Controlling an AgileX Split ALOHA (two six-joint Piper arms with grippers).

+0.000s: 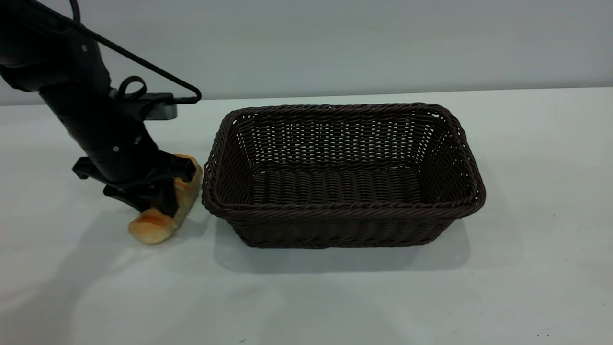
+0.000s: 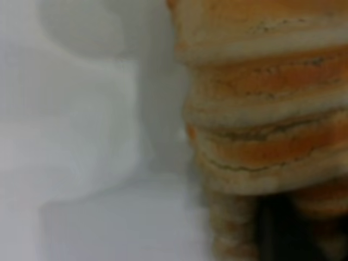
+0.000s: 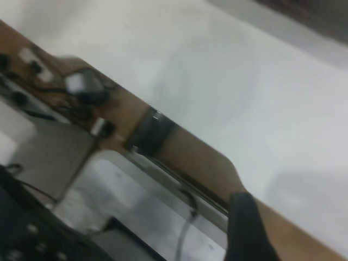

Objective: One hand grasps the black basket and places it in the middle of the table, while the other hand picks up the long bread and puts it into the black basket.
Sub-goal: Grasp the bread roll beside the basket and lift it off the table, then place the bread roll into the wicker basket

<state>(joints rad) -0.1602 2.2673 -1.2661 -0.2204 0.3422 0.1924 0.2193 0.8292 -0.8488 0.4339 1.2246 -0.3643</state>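
The long bread (image 1: 160, 221), golden-orange with pale ridges, lies on the table (image 1: 306, 297) just left of the black basket (image 1: 342, 175). My left gripper (image 1: 165, 194) comes down on the bread's middle and is closing on it. The bread's near end touches the tabletop. In the left wrist view the bread (image 2: 261, 109) fills the right half of the frame, very close. The basket stands upright and empty in the middle of the table. My right gripper (image 3: 246, 228) is out of the exterior view. Its wrist view shows it over the table's edge, far from both objects.
A black cable (image 1: 143, 62) loops from the left arm above the bread. The basket's left rim (image 1: 208, 177) is a small gap from the left gripper. The right wrist view shows the table's wooden edge (image 3: 190, 157) and floor clutter beyond it.
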